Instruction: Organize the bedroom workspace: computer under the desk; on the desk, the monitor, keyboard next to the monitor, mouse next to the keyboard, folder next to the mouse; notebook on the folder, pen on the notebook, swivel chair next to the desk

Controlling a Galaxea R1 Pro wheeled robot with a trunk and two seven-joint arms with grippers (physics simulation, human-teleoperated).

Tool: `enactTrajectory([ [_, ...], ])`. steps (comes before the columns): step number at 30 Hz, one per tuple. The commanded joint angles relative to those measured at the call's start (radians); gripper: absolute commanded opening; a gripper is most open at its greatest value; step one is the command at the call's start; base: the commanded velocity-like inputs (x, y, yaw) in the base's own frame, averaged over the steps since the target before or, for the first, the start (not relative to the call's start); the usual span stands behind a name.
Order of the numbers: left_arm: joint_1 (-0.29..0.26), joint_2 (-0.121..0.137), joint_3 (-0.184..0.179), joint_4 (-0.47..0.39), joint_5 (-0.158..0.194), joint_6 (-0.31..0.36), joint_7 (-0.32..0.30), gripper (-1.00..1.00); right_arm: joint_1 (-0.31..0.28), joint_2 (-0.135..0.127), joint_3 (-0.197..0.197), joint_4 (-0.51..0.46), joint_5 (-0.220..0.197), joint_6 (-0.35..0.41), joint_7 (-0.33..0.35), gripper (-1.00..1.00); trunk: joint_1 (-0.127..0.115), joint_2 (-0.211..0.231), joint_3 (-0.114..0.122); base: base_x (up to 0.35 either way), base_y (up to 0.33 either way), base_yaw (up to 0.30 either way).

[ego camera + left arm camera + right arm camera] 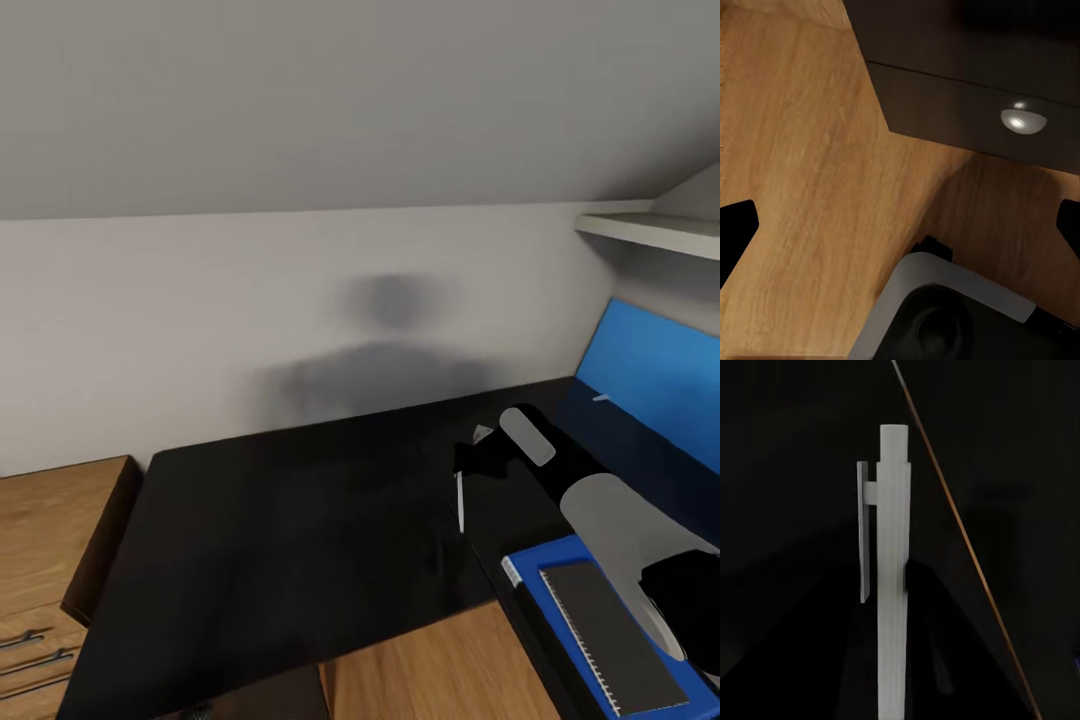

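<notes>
This is a room in a home, up under the roof. The grey ceiling (350,90) slopes down low to a pale wall (200,300). A long shiny black desk (280,520) stands against that wall, so it is a place to sit and work. Beside the desk is a low wooden set of drawers (45,560) with thin metal handles. The floor (802,165) is light wood. A white shelf (650,232) hangs high on the wall.

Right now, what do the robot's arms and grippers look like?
In the head view, the right arm has light grey rounded shells joined by glossy black segments, and it ends in a black right gripper. The left wrist view shows two black fingertips at the edges. No cables or markings show.
</notes>
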Motion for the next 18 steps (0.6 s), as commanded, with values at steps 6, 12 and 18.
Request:
enactTrajectory([
  [6,-0.001,0.000,-0.007,0.009,0.008,-0.004,0.000,1.00,0.000,-0.001,0.006,0.000,-0.011,-0.004,-0.008,-1.00,-0.023,0.041,0.018,-0.145,-0.004,0.000],
  [12,-0.001,-0.001,-0.008,0.011,0.008,-0.003,0.000,1.00,0.000,-0.001,0.006,0.000,-0.010,-0.006,-0.007,-1.00,-0.046,0.083,0.037,-0.209,-0.089,0.000],
  [18,-0.001,-0.002,-0.008,0.011,0.006,-0.003,-0.001,1.00,0.001,-0.002,0.006,0.001,-0.009,-0.007,-0.007,-1.00,-0.069,0.125,0.055,-0.238,-0.175,0.000],
])
